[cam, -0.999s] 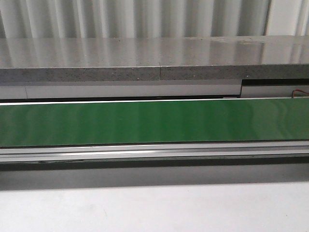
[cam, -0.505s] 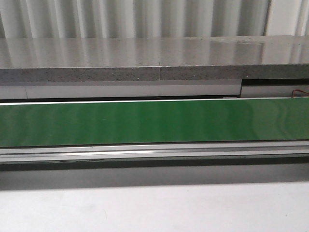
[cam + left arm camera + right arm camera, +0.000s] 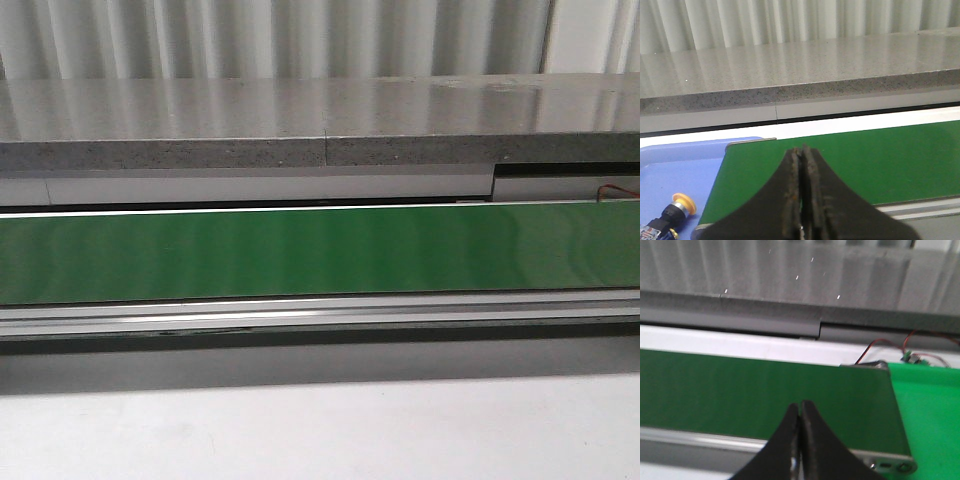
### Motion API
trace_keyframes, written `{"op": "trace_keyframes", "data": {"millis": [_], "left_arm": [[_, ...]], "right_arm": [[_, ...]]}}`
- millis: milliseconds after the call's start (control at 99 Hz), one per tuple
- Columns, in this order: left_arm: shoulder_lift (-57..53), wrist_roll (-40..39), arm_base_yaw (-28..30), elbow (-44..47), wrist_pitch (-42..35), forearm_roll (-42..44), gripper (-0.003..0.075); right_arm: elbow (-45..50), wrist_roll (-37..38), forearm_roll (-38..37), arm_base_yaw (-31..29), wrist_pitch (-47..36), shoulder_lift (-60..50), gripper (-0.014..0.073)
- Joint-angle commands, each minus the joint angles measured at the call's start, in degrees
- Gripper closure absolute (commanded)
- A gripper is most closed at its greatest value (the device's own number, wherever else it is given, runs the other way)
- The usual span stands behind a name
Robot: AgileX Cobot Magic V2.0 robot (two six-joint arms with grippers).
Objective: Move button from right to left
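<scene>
Across the front view we see only the green conveyor belt (image 3: 320,252) running left to right, its metal rail (image 3: 320,312) on the near side, a grey speckled counter (image 3: 300,115) beyond it and the white table (image 3: 320,430) nearest; no arm and no button shows there. The left wrist view adds what the front misses: a blue tray (image 3: 675,170) just beside the belt's left end, and in it the button (image 3: 667,217), lying on its side near the tray's near edge, orange cap toward the belt, dark body cut off by the frame. We can see nothing else in the visible part of the tray. The left gripper (image 3: 803,155) hangs over the belt with its fingers pressed together, nothing between them. The right wrist view shows the belt's right end, a bright green surface (image 3: 930,410) beside it, and red wires (image 3: 890,347) with a small board at its far edge. The right gripper (image 3: 800,407) is likewise pressed together, holding nothing, above the belt.
</scene>
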Motion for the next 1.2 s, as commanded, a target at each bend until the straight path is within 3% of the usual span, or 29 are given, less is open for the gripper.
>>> {"op": "trace_keyframes", "data": {"millis": [0,293,545,1191], "left_arm": [[-1.9,-0.6,0.1,2.3,-4.4,-0.1,0.0741],[-1.9,-0.6,0.1,2.3,-4.4,-0.1,0.0741],[-1.9,-0.6,0.1,2.3,-4.4,-0.1,0.0741],[-1.9,-0.6,0.1,2.3,-4.4,-0.1,0.0741]], "right_arm": [[1.9,-0.3,-1.3,-2.1,-13.5,-2.3,0.0661],[9.0,1.0,-2.3,-8.8,-13.9,-9.4,0.0661],[11.5,1.0,-2.8,-8.9,-7.8,-15.0,0.0661],[11.5,1.0,-2.5,-8.9,-8.1,-15.0,0.0661]]}}
